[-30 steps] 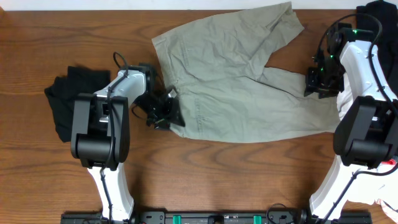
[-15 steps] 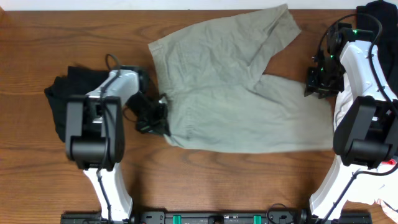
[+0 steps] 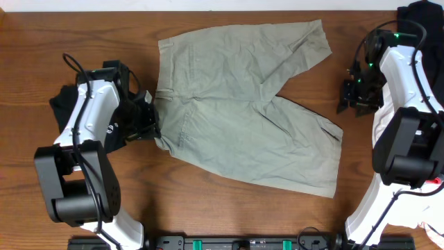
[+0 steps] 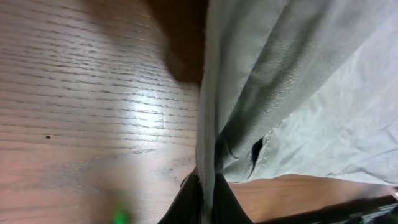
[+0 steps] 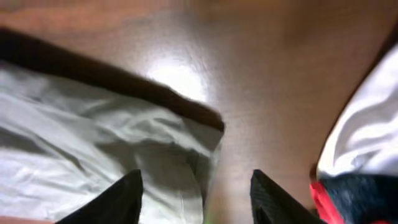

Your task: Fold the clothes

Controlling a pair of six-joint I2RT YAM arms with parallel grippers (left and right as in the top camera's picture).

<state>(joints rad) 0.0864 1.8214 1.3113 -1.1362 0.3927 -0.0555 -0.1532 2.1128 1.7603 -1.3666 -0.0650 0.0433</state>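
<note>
The khaki-green shorts [image 3: 236, 111] lie spread across the middle of the table, waistband to the left and legs to the right. My left gripper [image 3: 149, 130] is shut on the waistband's lower left corner. The left wrist view shows the khaki fabric [image 4: 292, 81] pinched between the closed fingers [image 4: 206, 200]. My right gripper [image 3: 349, 97] is open and empty over bare wood, to the right of the shorts. The right wrist view shows the open fingers [image 5: 199, 202] with a shorts hem [image 5: 124, 143] just ahead.
A black garment [image 3: 64, 114] lies at the far left, partly under my left arm. Another black garment [image 3: 416, 14] sits at the top right corner. White and red cloth [image 5: 364, 134] lies at the right of my right gripper.
My left gripper has pulled the shorts leftward by the waistband. The shorts have spread flatter and their lower leg has slid away from my right gripper, which has barely moved.
</note>
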